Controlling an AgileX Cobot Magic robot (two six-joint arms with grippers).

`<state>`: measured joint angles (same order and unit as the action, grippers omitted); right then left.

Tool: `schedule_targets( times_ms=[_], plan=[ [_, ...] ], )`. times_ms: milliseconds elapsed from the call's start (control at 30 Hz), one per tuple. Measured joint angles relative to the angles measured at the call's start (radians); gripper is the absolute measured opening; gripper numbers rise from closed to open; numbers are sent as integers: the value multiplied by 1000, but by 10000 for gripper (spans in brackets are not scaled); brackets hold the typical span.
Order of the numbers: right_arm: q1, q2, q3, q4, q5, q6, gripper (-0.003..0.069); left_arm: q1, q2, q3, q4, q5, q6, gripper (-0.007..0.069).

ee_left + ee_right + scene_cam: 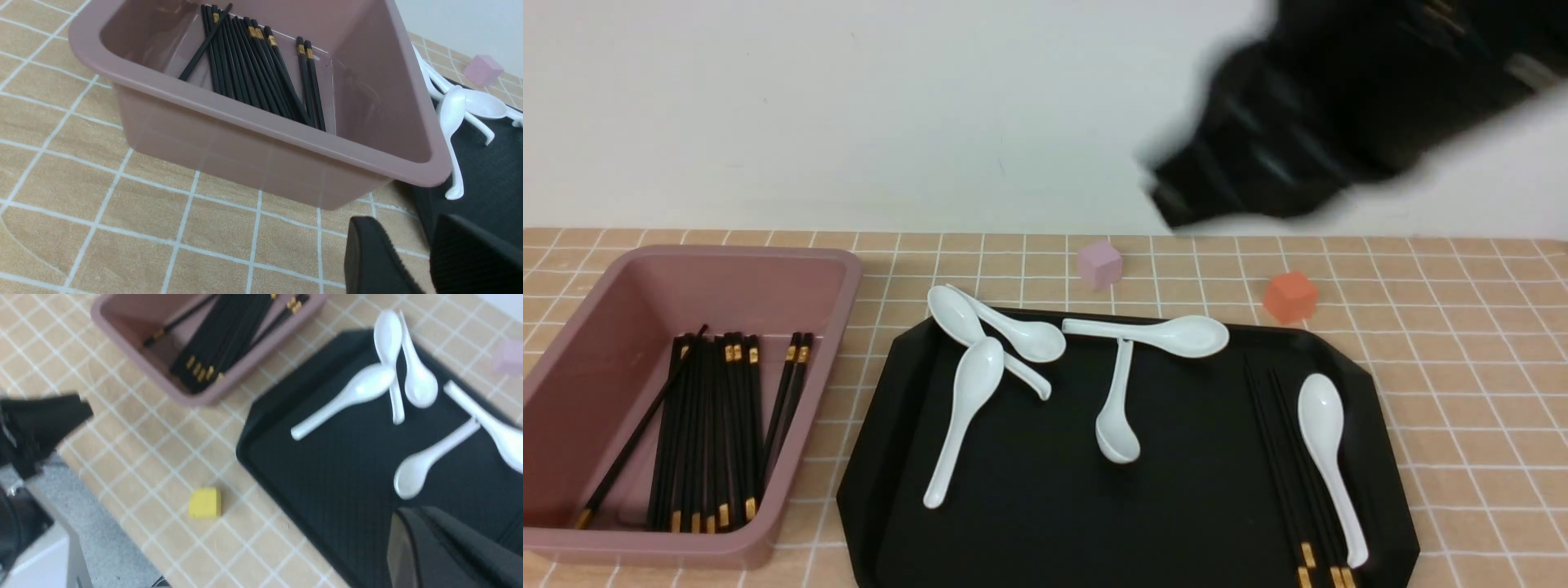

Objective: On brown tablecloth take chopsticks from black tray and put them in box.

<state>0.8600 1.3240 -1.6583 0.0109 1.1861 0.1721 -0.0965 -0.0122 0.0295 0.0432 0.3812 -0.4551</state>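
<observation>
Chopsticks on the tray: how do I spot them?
Find the large glossy black tray on the tan grid-lined tablecloth. Near its right edge, thin black chopsticks lie beside a white ceramic spoon. Their gold bands set them apart from the white spoons around them.

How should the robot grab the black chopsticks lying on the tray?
Come from straight above and pinch across the chopsticks near their thin far ends. They lie flat and close together on the black tray, so one pinch probably takes them all. A white spoon crowds their right side nearer the gold bands.
</observation>
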Motion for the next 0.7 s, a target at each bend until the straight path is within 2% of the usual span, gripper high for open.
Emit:
schedule_targets(
  times_ms=[133, 400, 600, 700],
  plan=[
    [0, -190, 279, -1, -176, 0, -9, 0, 0, 0, 0, 0, 0, 238],
    [0, -541, 852, -76, -688, -1, -5, 0, 0, 0, 0, 0, 0, 238],
    [0, -614, 1109, -87, -1081, -1, -3, 0, 0, 0, 0, 0, 0, 238],
    [0, -616, 1179, -87, -1226, -1, -2, 0, 0, 0, 0, 0, 0, 238]
  ],
)
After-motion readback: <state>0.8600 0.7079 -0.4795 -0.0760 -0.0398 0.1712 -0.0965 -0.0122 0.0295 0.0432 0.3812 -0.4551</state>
